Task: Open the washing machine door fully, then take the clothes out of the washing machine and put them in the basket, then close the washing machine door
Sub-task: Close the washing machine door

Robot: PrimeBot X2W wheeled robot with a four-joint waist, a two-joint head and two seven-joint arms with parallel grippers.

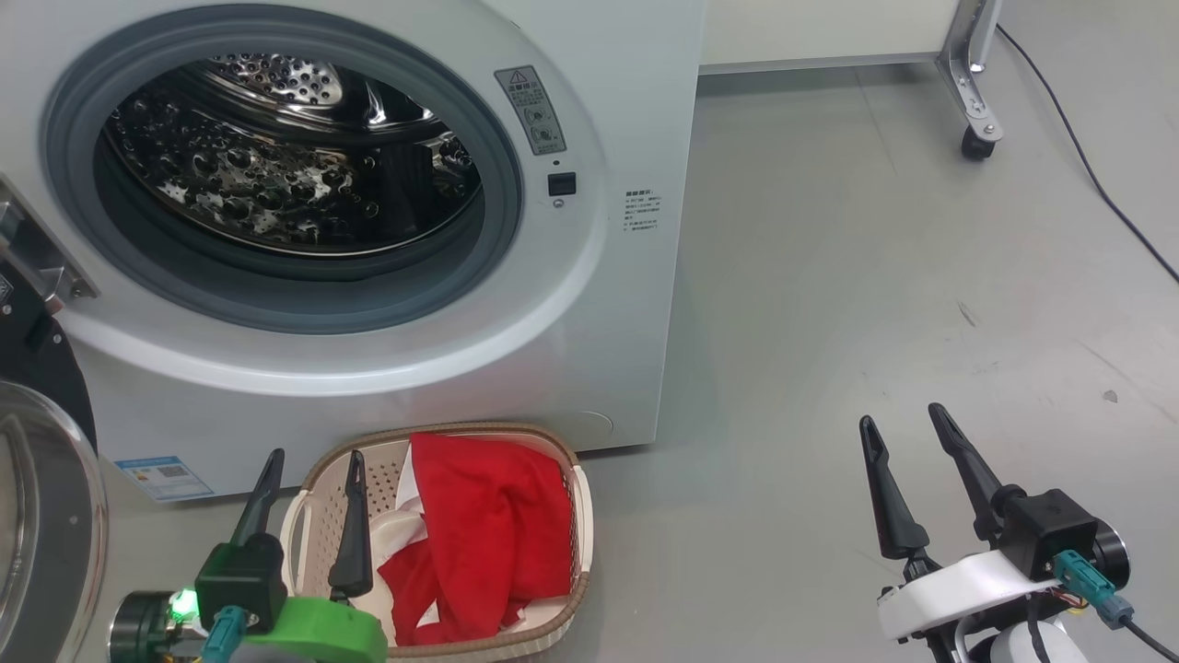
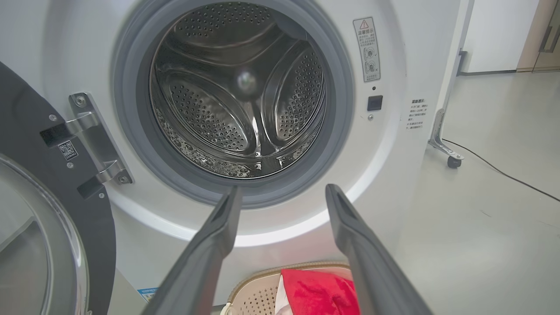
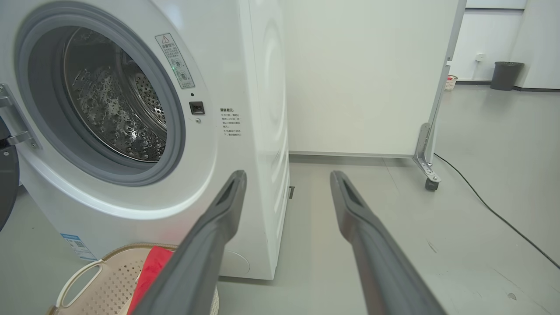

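From the head camera I have the washing machine [image 1: 626, 110] at upper left, with its drum [image 1: 295, 166] mouth uncovered and perforated steel showing. The washing machine door [image 1: 41, 516] is swung out at the left edge. The basket [image 1: 479, 430] sits on the floor [image 1: 875, 276] just in front of the machine's base, and the red clothes [image 1: 488, 534] lie in it with some white cloth underneath.

My left end effector [image 1: 314, 458] hangs at the basket's left end, released and empty. One finger is over the basket's inside and the other over the floor beside it. The clothes lie just to the right of the inner finger, though I cannot tell whether they touch. My right end effector [image 1: 901, 416] is at lower right over bare floor, well apart from the basket. Its fingers are spread with nothing between them.

On the left wrist camera the spread fingers frame the lower lip of the drum mouth. The door and its metal hinge [image 2: 96, 140] are off to the left. The basket and clothes sit low between the fingers at the bottom edge.

On the right wrist camera the fingers point past the machine's front right corner toward open floor and a dark cable [image 3: 494, 210]. The basket and a strip of red are at lower left, partly hidden behind the left finger.
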